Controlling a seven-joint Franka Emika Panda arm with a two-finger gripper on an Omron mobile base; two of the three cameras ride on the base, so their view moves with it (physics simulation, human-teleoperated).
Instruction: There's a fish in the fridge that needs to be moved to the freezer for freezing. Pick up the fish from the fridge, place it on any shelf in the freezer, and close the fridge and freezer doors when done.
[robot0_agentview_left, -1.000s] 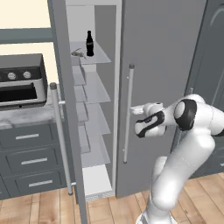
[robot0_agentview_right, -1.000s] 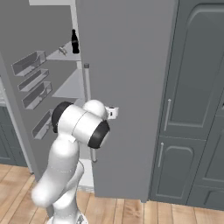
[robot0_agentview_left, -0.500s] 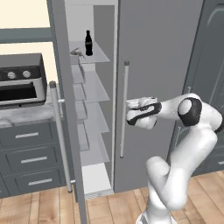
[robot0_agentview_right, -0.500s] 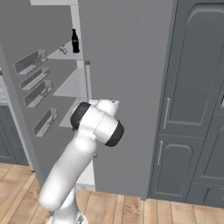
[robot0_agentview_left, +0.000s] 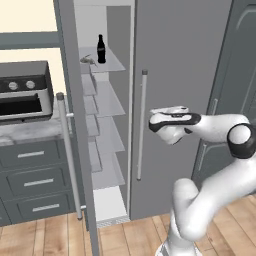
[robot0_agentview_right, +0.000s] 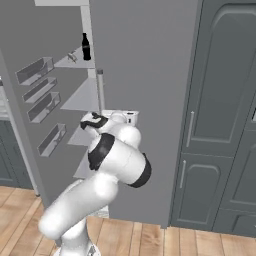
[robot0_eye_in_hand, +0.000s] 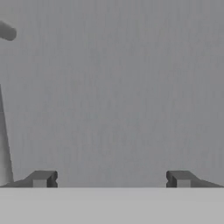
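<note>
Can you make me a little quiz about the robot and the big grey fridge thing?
1. True or false: the claw is holding the fish.
2. What stands beside the fish on the top shelf of the open section? A) a black bottle B) a red cup C) a banana
3. Fill in: the open claw faces a closed grey ____.

Key: 1 false, it is empty. 2 A. 3 door.
</note>
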